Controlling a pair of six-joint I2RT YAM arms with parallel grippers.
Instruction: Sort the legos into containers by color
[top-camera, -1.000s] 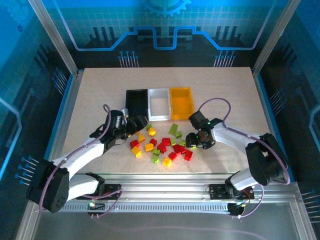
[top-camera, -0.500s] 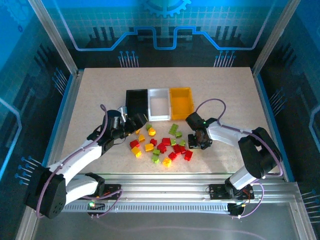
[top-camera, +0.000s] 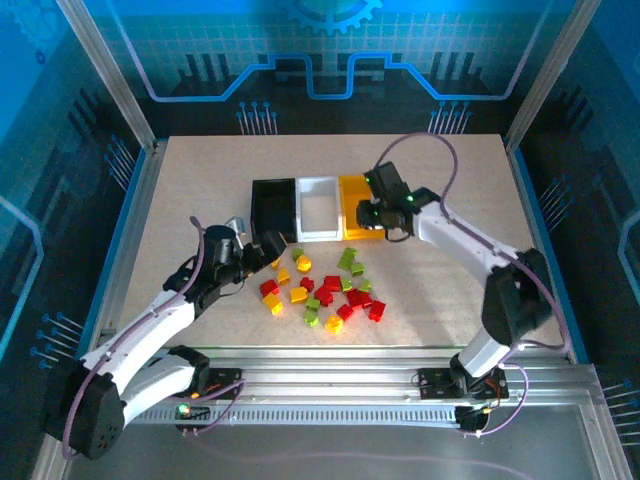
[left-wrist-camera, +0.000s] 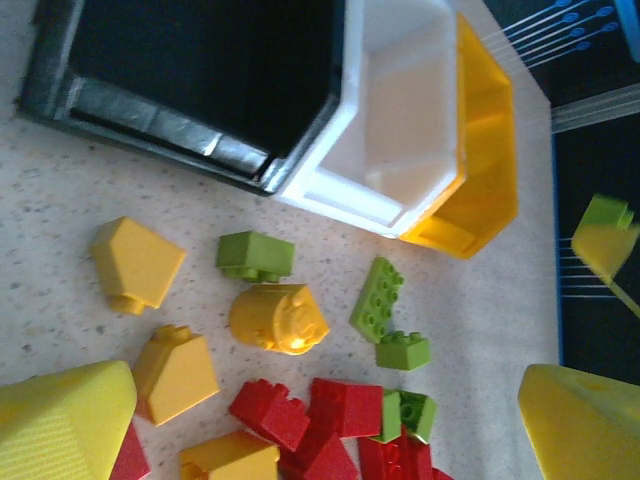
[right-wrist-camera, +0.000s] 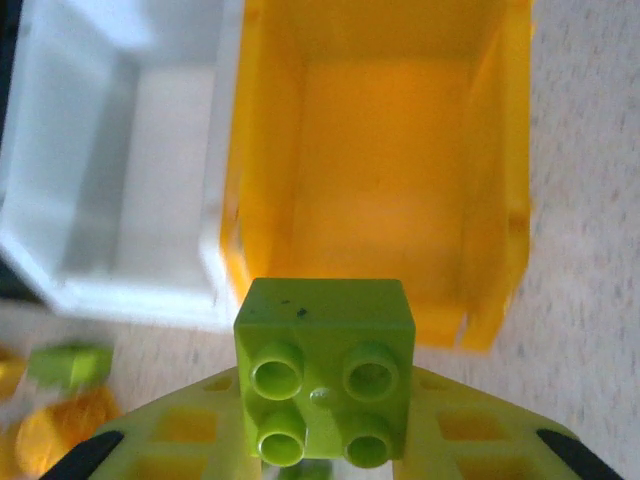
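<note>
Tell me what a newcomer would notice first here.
The right end effector holds a lime green brick at the near rim of the empty yellow bin. Nearer the arms, a loose pile of red, yellow and green bricks lies on the table, the left end effector open beside it.

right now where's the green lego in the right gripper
In the right wrist view, the green lego is clamped in the right gripper over the near rim of the yellow bin, with the white bin to its left.
</note>
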